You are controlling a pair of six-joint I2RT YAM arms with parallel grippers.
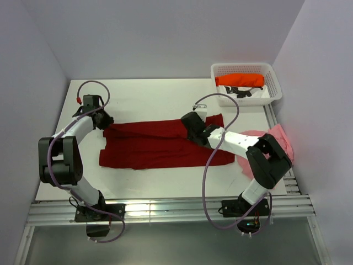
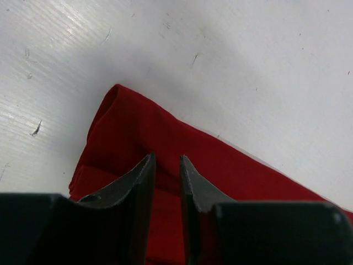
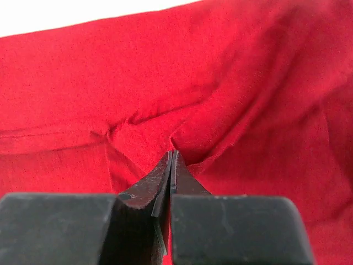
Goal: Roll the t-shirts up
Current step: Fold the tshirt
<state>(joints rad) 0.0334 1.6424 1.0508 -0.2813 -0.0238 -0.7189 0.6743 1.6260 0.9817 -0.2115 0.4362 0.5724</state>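
Looking down from the top camera, the red shirt [image 1: 149, 146] lies folded into a long band across the middle of the table [image 1: 154, 96]. The left gripper [image 1: 103, 120] sits at the band's far left corner. The right gripper [image 1: 187, 122] is in from the band's far edge, towards its right end. A pink shirt [image 1: 281, 138] lies bunched at the table's right side, partly behind the right arm. An orange shirt [image 1: 240, 80] sits rolled in the basket [image 1: 242, 65] at the far right corner.

From the left wrist, the left gripper [image 2: 166, 160] has its jaws a narrow gap apart, tips over the red shirt [image 2: 138, 127] near its folded corner. Cloth shows in the gap and lies flat ahead of the tips. Bare table [image 2: 248, 66] fills the rest.

From the right wrist, the right gripper [image 3: 171, 154] is pinched tight on the red shirt [image 3: 110, 72], and creases run in towards its tips. A strip of table [image 3: 55, 14] shows at the top left.
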